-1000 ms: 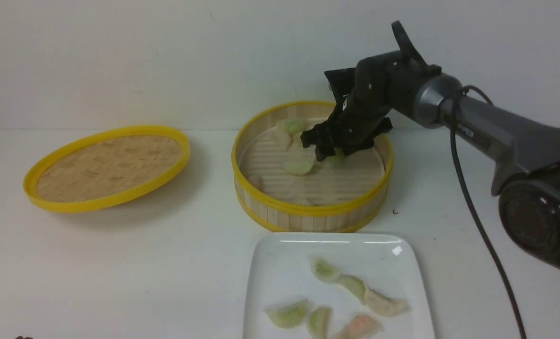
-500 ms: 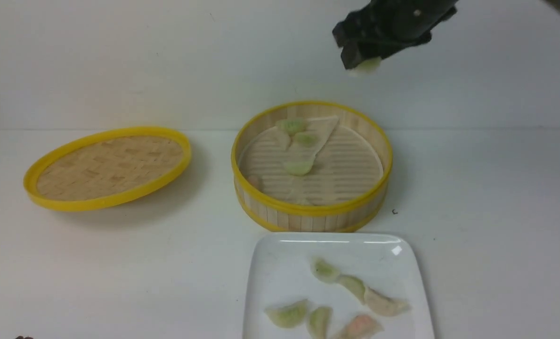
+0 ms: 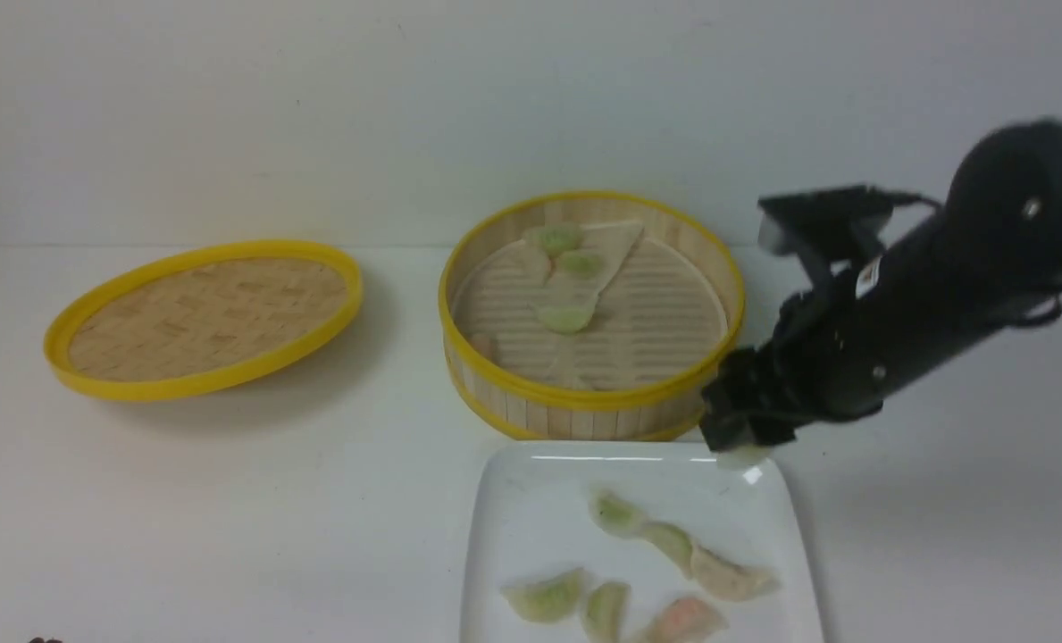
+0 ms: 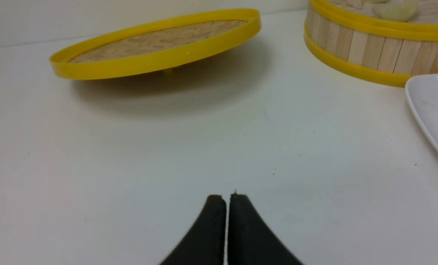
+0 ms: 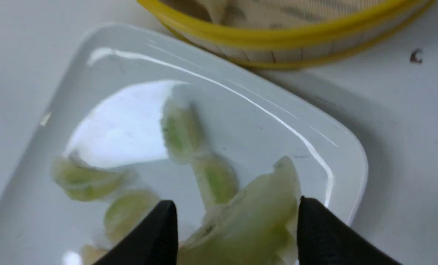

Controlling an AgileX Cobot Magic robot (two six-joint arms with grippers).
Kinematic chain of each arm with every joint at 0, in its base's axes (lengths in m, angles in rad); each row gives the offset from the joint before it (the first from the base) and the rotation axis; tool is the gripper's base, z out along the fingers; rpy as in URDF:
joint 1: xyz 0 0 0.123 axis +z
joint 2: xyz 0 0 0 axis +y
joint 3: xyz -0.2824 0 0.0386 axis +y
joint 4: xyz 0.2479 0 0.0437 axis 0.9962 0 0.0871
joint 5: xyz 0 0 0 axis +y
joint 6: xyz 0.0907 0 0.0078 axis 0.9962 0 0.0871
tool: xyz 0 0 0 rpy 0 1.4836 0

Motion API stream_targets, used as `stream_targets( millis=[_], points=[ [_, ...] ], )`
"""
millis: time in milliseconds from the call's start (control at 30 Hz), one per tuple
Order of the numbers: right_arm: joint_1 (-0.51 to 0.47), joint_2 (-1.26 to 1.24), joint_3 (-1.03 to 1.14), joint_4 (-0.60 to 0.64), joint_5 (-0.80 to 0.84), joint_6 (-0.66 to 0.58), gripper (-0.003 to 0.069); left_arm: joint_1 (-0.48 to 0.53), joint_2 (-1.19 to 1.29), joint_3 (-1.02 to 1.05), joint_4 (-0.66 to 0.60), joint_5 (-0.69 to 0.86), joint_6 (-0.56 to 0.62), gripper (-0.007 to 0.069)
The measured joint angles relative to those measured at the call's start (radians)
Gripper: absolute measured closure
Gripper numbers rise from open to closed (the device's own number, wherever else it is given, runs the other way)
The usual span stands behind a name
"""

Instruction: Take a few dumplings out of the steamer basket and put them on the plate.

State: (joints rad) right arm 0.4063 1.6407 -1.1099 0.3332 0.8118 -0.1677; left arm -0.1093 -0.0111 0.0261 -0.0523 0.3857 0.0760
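Note:
My right gripper [image 3: 741,444] is shut on a pale green dumpling [image 5: 248,224] and holds it just above the far right corner of the white square plate [image 3: 539,500]. In the right wrist view the dumpling sits between the two black fingers [image 5: 160,228], over the plate [image 5: 130,125]. Several dumplings [image 3: 615,513] lie on the plate's near half. The steamer basket [image 3: 593,397] stands just behind the plate with a few dumplings [image 3: 566,317] on its slatted floor. My left gripper [image 4: 226,197] is shut and empty, low over the bare table, well short of the basket [image 4: 366,48].
The shallow woven yellow-rimmed lid [image 3: 204,313] lies tilted on the table left of the basket; it also shows in the left wrist view [image 4: 156,51]. A small dark mark [image 3: 748,402] is on the table right of the basket. A white wall stands behind.
My right gripper lifted a green dumpling out of the basket, rose high above it, then came down and toward me to the plate's far right corner. The left gripper's earlier position is not shown.

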Motion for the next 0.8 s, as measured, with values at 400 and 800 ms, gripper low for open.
stream_targets(
  millis=[400,800],
  points=[
    [0.000,0.178,-0.001,0.071,-0.096,-0.012,0.0182,0.000,0.000,0.000,0.000,0.000,0.000,0.0631],
    [0.000,-0.274,-0.090,-0.015,0.152,0.069,0.0385,0.000,0.000,0.000,0.000,0.000,0.000,0.0631]
  ],
)
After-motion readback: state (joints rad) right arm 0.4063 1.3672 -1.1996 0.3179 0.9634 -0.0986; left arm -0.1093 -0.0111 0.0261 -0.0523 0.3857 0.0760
